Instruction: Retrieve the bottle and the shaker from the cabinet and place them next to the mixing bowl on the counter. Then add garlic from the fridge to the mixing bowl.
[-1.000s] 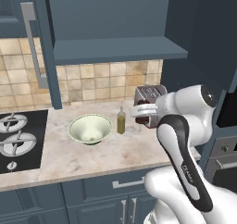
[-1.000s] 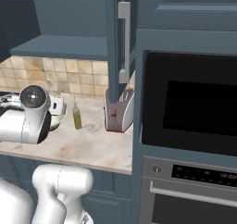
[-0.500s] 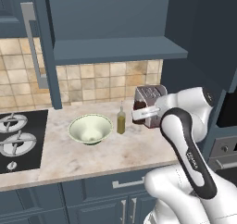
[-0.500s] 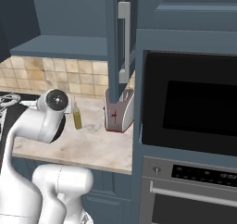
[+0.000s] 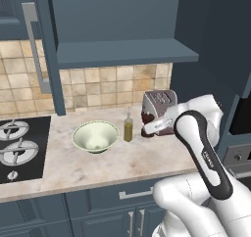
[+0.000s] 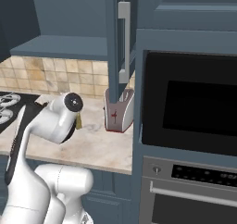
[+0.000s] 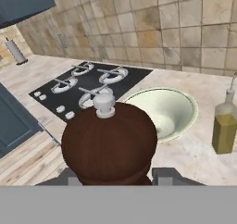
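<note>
Brand writing is being shown on the robot arm. The shaker point(image 7: 109, 146) is being gripped between the gripper point(image 7: 115, 177) fingers, just beside the toaster point(image 5: 158, 104). The bottle point(image 5: 128, 127) is standing on the counter point(image 5: 122, 160) beside the mixing bowl point(image 5: 95, 136); open counter is being left along the front edge.

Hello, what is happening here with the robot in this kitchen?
The arm holds the shaker between its fingers, low over the counter beside the toaster. The bottle already stands on the counter, just right of the mixing bowl. The cabinet is open, its shelf bare. The shaker is not yet set down.
</note>
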